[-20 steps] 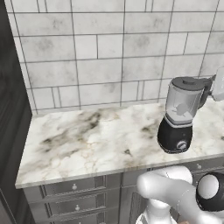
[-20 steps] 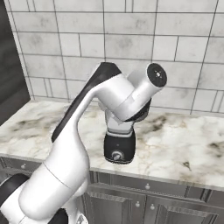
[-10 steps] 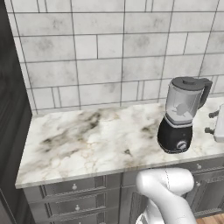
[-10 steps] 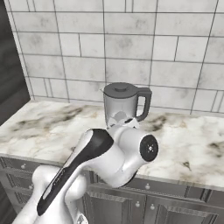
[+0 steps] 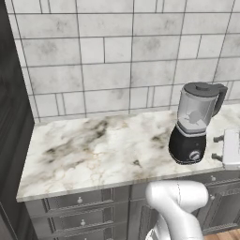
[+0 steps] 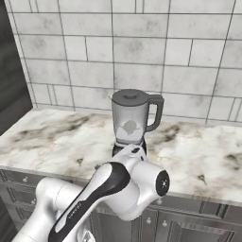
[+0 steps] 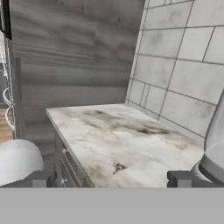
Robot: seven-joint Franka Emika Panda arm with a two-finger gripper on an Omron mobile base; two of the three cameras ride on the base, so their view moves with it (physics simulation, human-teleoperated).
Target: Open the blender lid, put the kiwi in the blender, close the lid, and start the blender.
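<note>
The blender [image 5: 192, 126] stands on the marble counter near the tiled wall, with a clear jar on a black base that has a round front knob. The blender lid [image 5: 201, 88] sits shut on the jar top. In the right base view the blender [image 6: 132, 118] and its lid [image 6: 128, 97] rise behind my arm, which covers the base. My gripper [image 5: 215, 148] hangs just right of the blender base, its fingers pointing left. The hand view has the gripper [image 7: 113, 179] open and empty, the blender [image 7: 214, 153] at the right edge. The kiwi is out of view.
The marble counter [image 5: 93, 150] runs left to a dark tall cabinet [image 5: 11, 140]. Grey drawers [image 5: 79, 201] sit under its front edge. My arm's elbow [image 6: 142, 184] bulks in front of the counter.
My arm has swung down from in front of the blender, so the jar now shows in the right base view. The gripper has dropped lower beside the blender. Its jaws stay open.
</note>
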